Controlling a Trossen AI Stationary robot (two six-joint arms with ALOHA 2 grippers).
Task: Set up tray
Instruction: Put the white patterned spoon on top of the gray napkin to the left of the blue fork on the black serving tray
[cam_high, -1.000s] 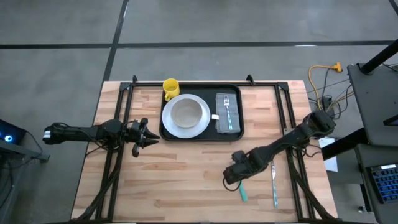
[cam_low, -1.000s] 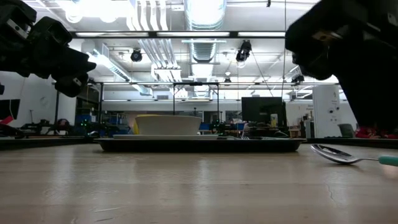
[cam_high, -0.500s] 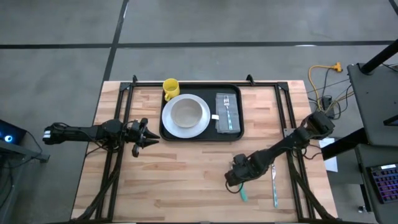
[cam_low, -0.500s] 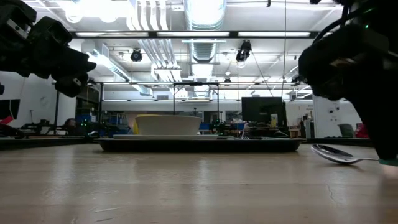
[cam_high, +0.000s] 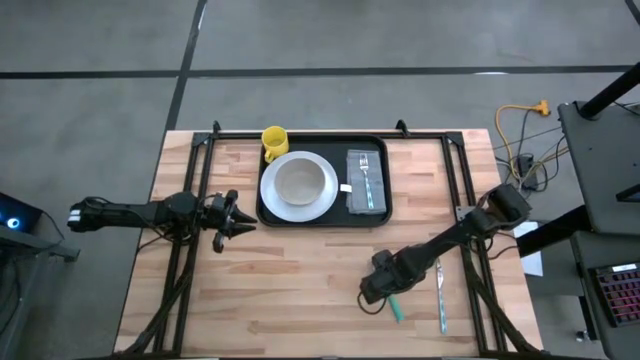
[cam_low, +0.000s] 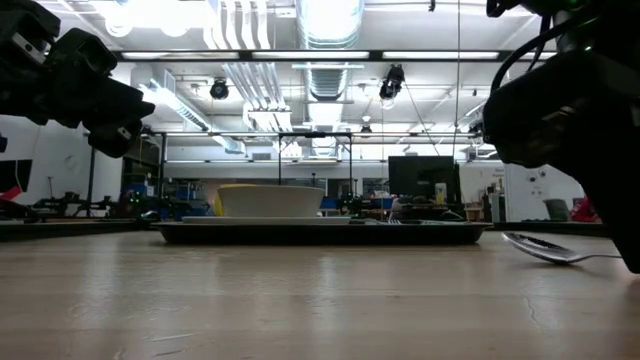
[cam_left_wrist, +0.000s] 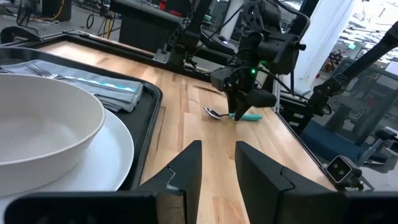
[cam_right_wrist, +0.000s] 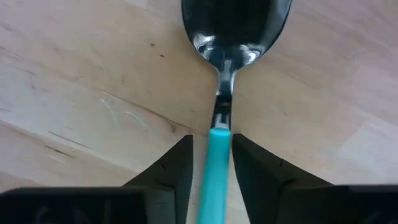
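The black tray (cam_high: 345, 219) lies at the table's far middle and carries a yellow mug (cam_high: 275, 140), a white plate with a bowl (cam_high: 298, 187) and a grey napkin with a fork (cam_high: 366, 182). A spoon with a teal handle (cam_high: 394, 309) lies flat on the wood near the right front. My right gripper (cam_high: 383, 290) is low over it and open, its fingers (cam_right_wrist: 180, 165) on either side of the teal handle (cam_right_wrist: 217, 158), just behind the spoon's neck. My left gripper (cam_high: 240, 225) waits open, left of the tray. My right gripper comes at the spoon from above, its fingers on either side of the handle (cam_right_wrist: 218, 143) where the teal meets the steel neck. One finger (cam_right_wrist: 249, 165) is very close to the handle; I cannot tell whether it touches. The spoon lies flat on the table.
A steel knife (cam_high: 441, 295) lies on the wood just right of the spoon, along the right frame rail (cam_high: 470, 250). Black frame rails also run along the table's left and far sides. Bare wood lies between the tray's near rim and the spoon.
My right gripper has moved a little toward the table's near edge and down over the spoon. In the low view it now hides the teal handle, which showed a second ago. The spoon has shifted slightly.
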